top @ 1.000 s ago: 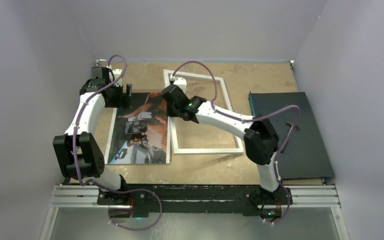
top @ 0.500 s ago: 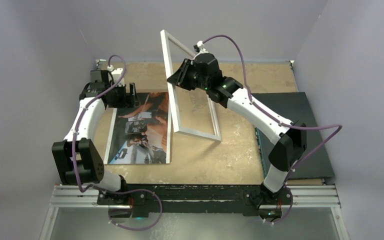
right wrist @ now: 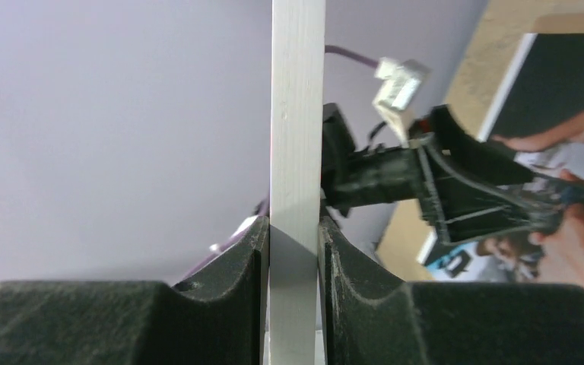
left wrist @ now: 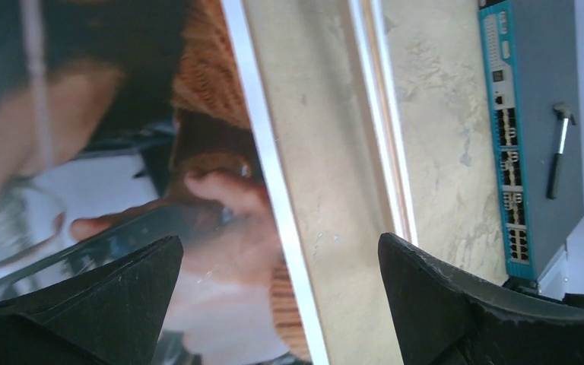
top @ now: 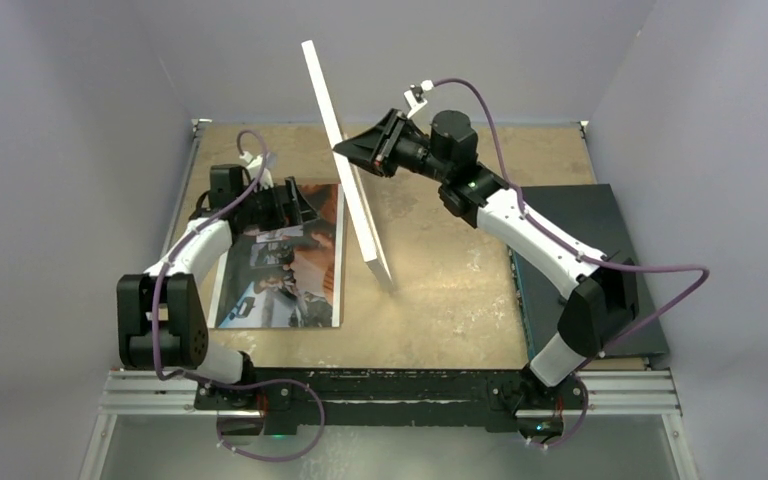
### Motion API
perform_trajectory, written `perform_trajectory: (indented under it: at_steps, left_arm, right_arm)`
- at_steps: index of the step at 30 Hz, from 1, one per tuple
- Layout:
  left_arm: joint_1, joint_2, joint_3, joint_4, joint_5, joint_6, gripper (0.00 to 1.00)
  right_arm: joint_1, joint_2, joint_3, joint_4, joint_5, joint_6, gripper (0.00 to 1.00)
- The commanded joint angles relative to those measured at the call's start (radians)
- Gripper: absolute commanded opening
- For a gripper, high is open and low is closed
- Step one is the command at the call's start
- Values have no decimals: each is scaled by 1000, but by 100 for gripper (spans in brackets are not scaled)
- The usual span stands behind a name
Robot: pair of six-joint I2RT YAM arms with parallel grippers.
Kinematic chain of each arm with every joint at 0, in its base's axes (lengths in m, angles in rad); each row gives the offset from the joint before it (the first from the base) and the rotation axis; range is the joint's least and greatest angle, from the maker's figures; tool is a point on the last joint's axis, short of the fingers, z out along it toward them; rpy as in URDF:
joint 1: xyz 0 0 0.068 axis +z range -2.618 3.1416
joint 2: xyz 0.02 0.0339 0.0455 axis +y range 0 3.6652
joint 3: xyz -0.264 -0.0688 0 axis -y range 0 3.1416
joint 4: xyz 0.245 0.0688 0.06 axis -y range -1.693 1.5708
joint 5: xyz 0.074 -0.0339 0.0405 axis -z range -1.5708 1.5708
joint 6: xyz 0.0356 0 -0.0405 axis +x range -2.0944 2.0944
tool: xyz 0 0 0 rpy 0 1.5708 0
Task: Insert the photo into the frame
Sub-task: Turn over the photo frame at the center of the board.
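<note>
**Right gripper clamped on frame, left gripper open over photo**

Right gripper (top: 348, 150) (right wrist: 294, 232) is closed tight on one rail of the frame (top: 338, 115) (right wrist: 298, 114); both fingers press flat on the rail's sides, no gap. Left gripper (top: 295, 205) (left wrist: 280, 245) is spread wide and holds nothing. It sits low over the far right edge of the photo (top: 290, 275) (left wrist: 122, 152), both fingers above the print. Cannot tell if it touches.

Frame is lifted on edge, seen almost edge-on from the top camera. Long axis slants from high at the far left to a low near corner by the desk; contact there cannot be told. Pale wood face of the rail shows in the right wrist view.

Photo lies flat, image up, on the left half of the desk, long axis running near to far, just left of the frame's low end. The two are apart.

Dark box (top: 580, 230) (left wrist: 540, 76) lies at the right edge with a hammer (left wrist: 557, 148) on top, well apart from the frame. Right arm reaches over its near-left corner.
</note>
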Motion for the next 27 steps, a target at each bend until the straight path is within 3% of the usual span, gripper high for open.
perform_trajectory:
  at_steps: [1,12,19,23,27]
  left_arm:
    - [-63,24,-2,188,35,-110,100]
    - [-173,125,-32,330,-2,-91,100]
    - [-181,170,-43,410,-13,-154,98]
    - [-180,178,-60,474,-2,-195,82]
    - [-179,179,-44,444,-13,-163,46]
  right_arm:
    - [-16,-70,-60,387,-134,194,0]
    - [-16,-70,-122,599,-102,337,0]
    - [-13,-59,-164,694,-85,411,0]
    - [-13,-67,-197,717,-79,418,0]
    - [-19,-78,-237,676,-108,410,0]
